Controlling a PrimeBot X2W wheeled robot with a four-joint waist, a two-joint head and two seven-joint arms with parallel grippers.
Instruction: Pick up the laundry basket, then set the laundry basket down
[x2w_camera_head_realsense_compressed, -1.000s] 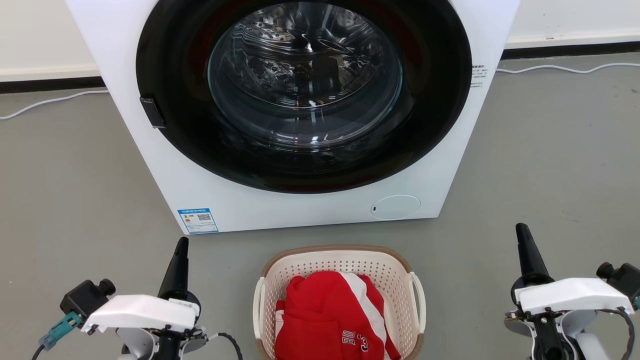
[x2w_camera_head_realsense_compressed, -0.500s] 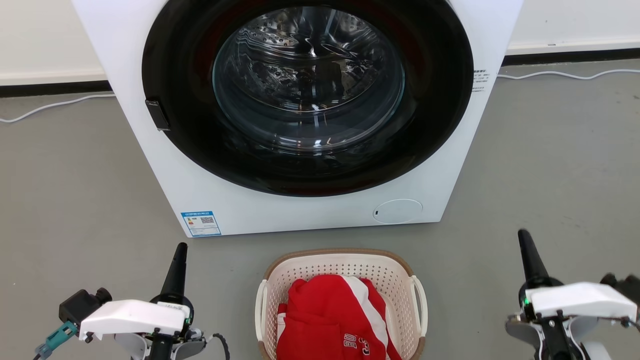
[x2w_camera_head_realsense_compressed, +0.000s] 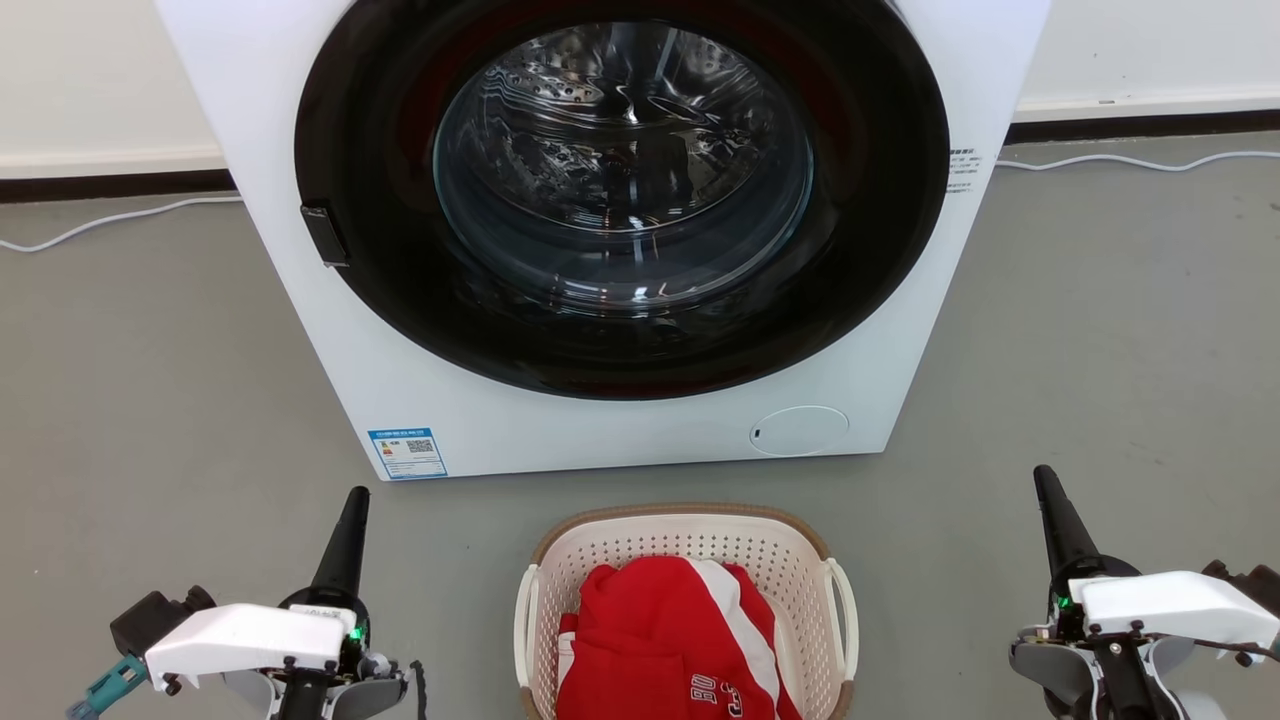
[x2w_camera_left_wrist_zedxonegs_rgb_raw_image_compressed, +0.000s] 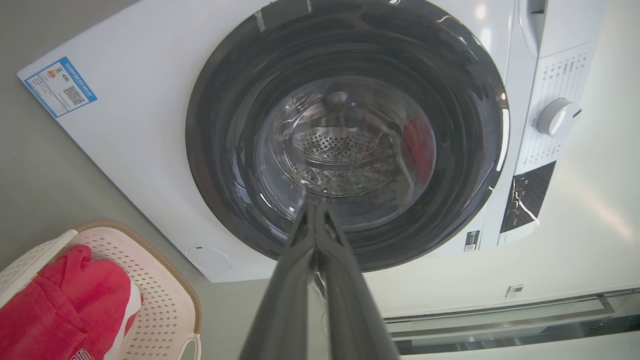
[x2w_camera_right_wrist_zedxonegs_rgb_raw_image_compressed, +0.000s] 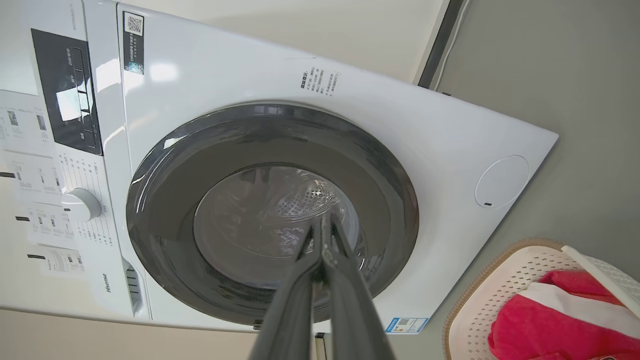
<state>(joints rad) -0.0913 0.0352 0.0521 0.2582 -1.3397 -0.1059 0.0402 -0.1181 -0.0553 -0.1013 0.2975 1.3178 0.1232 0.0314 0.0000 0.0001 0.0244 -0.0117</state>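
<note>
The cream laundry basket (x2w_camera_head_realsense_compressed: 687, 543) with a brown rim stands on the grey floor just in front of the washer, between my arms, with red and white clothing (x2w_camera_head_realsense_compressed: 665, 645) in it. Part of the laundry basket (x2w_camera_left_wrist_zedxonegs_rgb_raw_image_compressed: 165, 295) sits at the lower left of the left wrist view, and the laundry basket (x2w_camera_right_wrist_zedxonegs_rgb_raw_image_compressed: 492, 295) fills the lower right corner of the right wrist view. My left gripper (x2w_camera_head_realsense_compressed: 354, 497) is shut and empty, well left of the basket. My right gripper (x2w_camera_head_realsense_compressed: 1043, 475) is shut and empty, well right of it. Both point toward the washer.
A white front-loading washer (x2w_camera_head_realsense_compressed: 600, 440) with a shut round glass door (x2w_camera_head_realsense_compressed: 620, 170) stands right behind the basket. White cables (x2w_camera_head_realsense_compressed: 110, 212) run along the floor by the back wall. Bare grey floor (x2w_camera_head_realsense_compressed: 170, 400) lies on either side.
The head view has shifted, so the washer and basket sit slightly lower. Both grippers have stayed in about the same place, staying shut.
</note>
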